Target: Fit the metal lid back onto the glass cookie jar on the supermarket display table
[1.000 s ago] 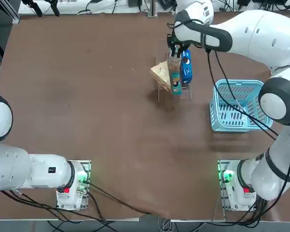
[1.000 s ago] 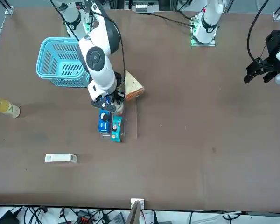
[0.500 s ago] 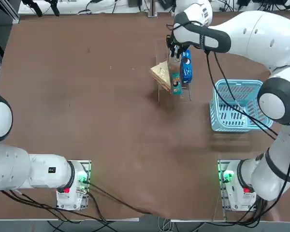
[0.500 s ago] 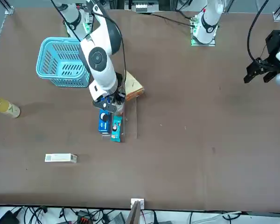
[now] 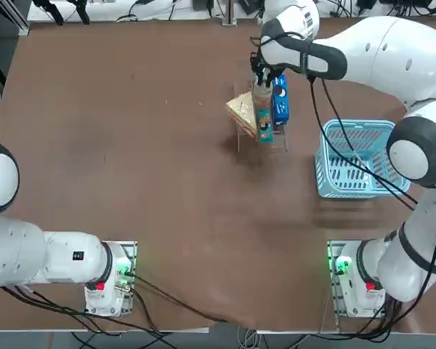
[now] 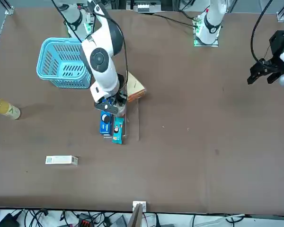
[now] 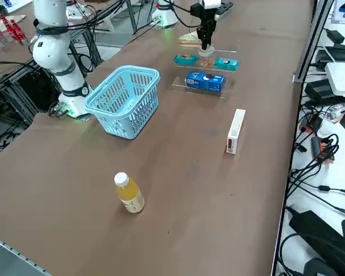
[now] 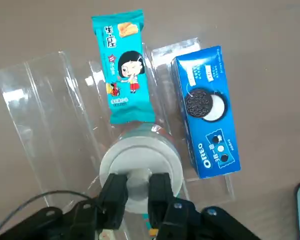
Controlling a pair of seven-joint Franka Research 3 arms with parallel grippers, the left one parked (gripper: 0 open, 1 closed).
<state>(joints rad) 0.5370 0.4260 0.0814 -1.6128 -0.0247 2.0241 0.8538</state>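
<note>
Now: right gripper pinching one round silvery metal lid | one glass cookie jar beneath | three snack packs: two teal, one blue

metal lid atop glass cookie jar

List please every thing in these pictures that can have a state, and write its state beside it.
metal lid: gripped at its centre knob, lying over the jar's mouth
glass cookie jar: upright on the clear display stand, mouth covered by the lid
right gripper: shut on the lid, pointing down
blue basket: upright, looks empty
yellow drink bottle: upright, capped
white box: lying on the table
</note>
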